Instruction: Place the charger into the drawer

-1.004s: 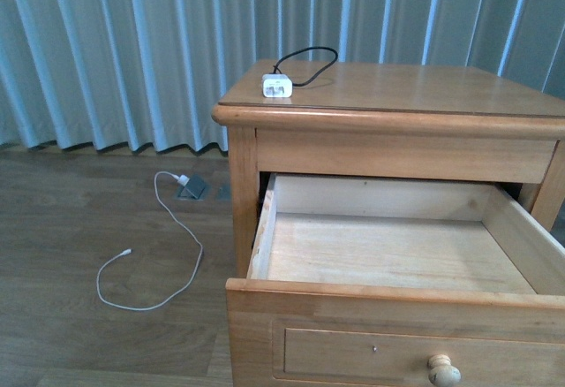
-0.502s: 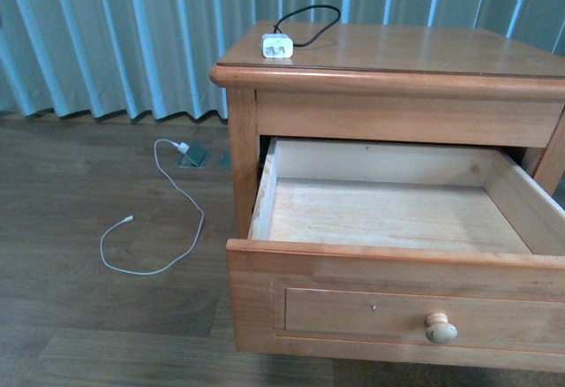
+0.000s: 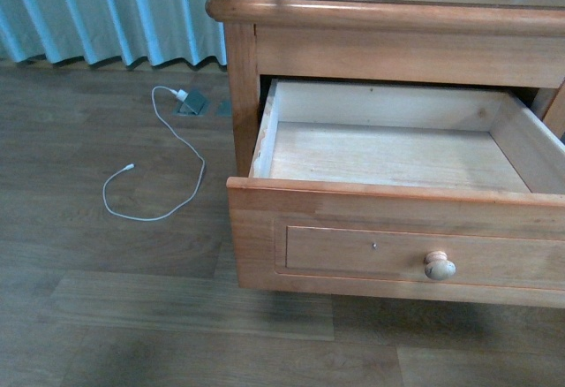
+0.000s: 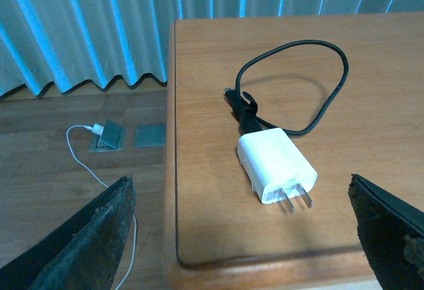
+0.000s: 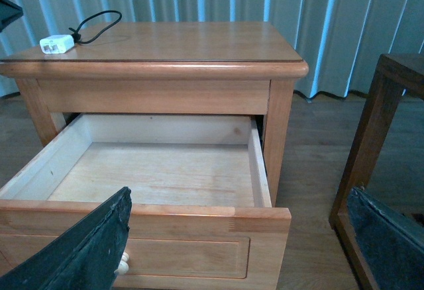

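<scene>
Charger lies on the worktop at its left end beneath my released left end effector, my right end effector, also released, facing the open drawer.

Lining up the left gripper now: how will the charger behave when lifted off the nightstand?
The charger block looks small, rigid and probably light; its smooth white sides may slip. Its black cable lies in a loose loop, so it will likely dangle and could snag the drawer edge. Lying flat, it shouldn't roll.
</scene>
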